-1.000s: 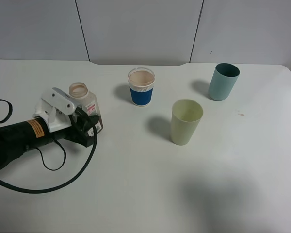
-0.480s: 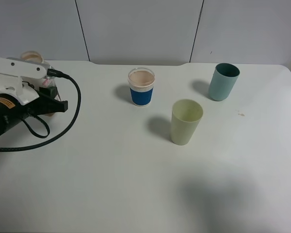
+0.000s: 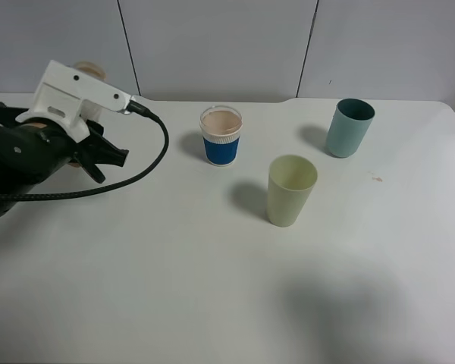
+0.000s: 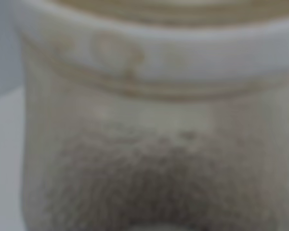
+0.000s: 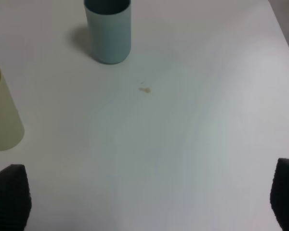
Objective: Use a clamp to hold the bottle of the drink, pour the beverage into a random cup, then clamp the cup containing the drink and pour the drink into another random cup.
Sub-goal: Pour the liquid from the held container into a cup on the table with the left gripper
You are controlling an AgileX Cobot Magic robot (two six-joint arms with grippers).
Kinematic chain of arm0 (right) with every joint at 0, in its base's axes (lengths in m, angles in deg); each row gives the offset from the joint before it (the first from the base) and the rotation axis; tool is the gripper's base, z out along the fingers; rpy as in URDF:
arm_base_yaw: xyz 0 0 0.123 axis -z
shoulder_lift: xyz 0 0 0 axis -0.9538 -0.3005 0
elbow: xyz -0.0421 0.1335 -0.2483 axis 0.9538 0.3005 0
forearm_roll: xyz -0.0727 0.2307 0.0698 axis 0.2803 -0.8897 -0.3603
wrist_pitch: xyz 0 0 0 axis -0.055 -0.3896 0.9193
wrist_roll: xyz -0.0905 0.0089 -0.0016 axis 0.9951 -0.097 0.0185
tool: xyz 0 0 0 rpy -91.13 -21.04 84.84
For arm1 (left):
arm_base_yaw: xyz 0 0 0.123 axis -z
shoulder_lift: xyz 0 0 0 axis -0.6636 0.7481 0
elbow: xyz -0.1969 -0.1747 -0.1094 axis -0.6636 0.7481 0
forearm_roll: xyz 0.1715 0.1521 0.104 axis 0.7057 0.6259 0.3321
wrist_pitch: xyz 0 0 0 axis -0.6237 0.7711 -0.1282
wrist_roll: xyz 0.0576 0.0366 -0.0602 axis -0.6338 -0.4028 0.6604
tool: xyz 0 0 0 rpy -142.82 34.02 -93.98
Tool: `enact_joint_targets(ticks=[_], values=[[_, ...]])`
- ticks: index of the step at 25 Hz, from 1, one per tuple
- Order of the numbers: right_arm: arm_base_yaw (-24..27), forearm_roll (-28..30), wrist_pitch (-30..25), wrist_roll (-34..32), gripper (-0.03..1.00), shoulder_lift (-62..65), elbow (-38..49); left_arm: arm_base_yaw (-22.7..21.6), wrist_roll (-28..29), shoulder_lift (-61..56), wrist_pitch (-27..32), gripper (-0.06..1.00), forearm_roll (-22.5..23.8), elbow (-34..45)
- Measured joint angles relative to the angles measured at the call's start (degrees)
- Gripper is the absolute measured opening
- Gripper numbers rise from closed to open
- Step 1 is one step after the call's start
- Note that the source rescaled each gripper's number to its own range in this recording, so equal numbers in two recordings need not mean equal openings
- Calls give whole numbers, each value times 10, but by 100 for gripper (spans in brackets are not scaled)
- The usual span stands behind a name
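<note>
My left gripper [image 3: 89, 154] is shut on the drink bottle and holds it raised over the table's far left. The bottle's open mouth [image 3: 88, 71] peeks out above the white wrist mount, and parts of its body show below. In the left wrist view the bottle [image 4: 149, 125] fills the frame, blurred. A blue paper cup with a white rim [image 3: 221, 136] stands at the back middle. A pale green cup [image 3: 291, 189] stands in front of it to the right, and a teal cup [image 3: 349, 127] at the back right. My right gripper [image 5: 147, 202] is open and empty above bare table, near the teal cup [image 5: 108, 31] and the pale green cup [image 5: 2, 115].
A black cable [image 3: 148, 163] loops from the left wrist down over the white table [image 3: 212, 288]. A small crumb [image 5: 145, 89] lies on the table in front of the teal cup. The table's right edge [image 5: 284, 29] runs close by.
My left arm has lifted the bottle off the table, swung it back to the far left, and raised it higher. The cups have not moved.
</note>
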Motion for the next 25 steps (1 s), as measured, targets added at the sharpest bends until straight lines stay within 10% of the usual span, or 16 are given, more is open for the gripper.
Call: enact_joint_targets(ticks=[14,25], values=[[0,0,0,0,100,0,0,86,-307,30,-51,5,-143,-121],[0,0,0,0,100,0,0,145,-361,82,-63,5,-145,-162]])
